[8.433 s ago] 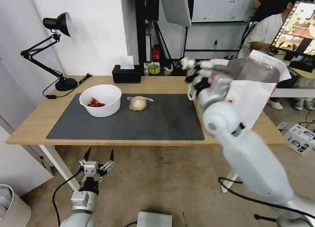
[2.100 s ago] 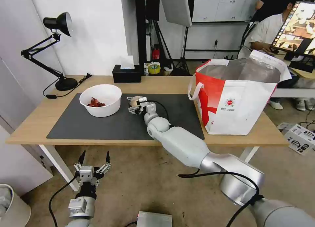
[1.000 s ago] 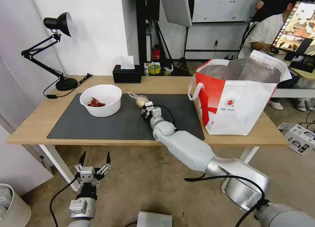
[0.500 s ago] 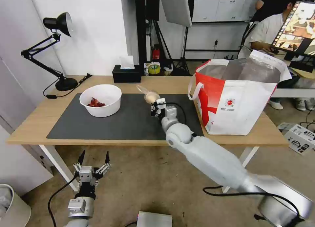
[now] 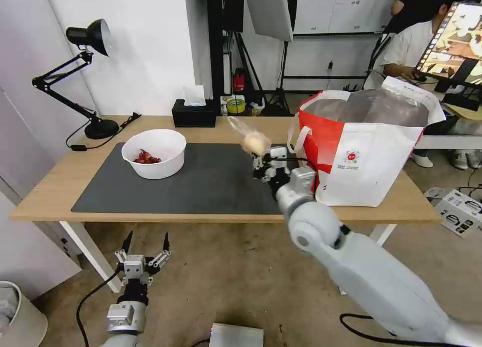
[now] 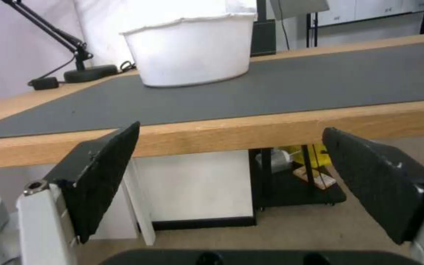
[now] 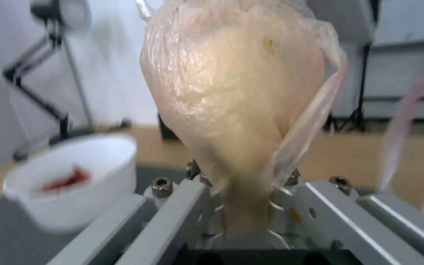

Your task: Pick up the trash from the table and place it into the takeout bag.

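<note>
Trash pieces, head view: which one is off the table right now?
The knotted clear bag with the beige lump, held up by the right end effector. The white bowl of red scraps sits on the grey mat.

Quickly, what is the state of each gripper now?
Left gripper: open, holding nothing, below the table edge.
Right gripper: shut on the knotted bag, lifted above the mat.

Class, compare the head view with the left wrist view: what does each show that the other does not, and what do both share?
Head view alone: the right gripper holding the knotted bag up beside the takeout bag, and the red scraps in the bowl. Left wrist view alone: the foot of the wall behind the table. Both: the white bowl on the grey mat, the desk lamp, and the open left gripper below the table's edge.
</note>
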Tool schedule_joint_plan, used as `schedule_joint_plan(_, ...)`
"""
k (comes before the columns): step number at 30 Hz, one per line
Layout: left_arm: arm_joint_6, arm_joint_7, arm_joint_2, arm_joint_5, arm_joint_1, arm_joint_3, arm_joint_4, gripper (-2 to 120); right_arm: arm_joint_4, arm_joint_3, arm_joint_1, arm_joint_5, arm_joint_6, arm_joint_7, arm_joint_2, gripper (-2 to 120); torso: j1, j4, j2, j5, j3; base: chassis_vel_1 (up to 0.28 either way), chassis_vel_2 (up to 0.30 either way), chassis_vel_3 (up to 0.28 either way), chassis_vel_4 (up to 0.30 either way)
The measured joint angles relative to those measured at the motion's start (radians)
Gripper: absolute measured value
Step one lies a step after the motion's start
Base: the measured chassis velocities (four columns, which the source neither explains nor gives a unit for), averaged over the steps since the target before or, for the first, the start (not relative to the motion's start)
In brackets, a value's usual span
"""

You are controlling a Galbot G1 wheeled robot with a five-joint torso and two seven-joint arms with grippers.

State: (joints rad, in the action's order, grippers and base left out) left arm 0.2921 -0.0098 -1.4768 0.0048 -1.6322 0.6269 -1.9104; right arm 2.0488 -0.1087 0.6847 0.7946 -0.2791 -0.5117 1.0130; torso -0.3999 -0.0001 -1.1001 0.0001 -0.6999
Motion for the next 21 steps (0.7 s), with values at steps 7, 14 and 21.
schedule_joint_plan(7,0.000,0.001,-0.002,0.010,-0.003,-0.007,0.000,100,0.014,0.169,-0.060,0.036,-0.037,-0.089,0.025,6,0.000,0.0001,0.000,-0.0001,0.000,0.000,0.000,0.000,0.000)
schedule_joint_plan(14,0.001,0.001,-0.002,0.013,-0.010,-0.009,-0.001,100,-0.094,0.240,-0.159,0.087,-0.100,-0.239,0.067,6,0.000,0.0002,0.000,-0.0001,0.000,0.000,0.000,0.000,0.000)
schedule_joint_plan(21,0.011,0.001,-0.003,0.015,-0.017,-0.008,-0.003,100,-0.171,0.260,-0.193,0.107,-0.151,-0.345,0.096,6,0.000,0.0002,0.000,0.0000,0.000,0.000,0.000,0.000,0.000)
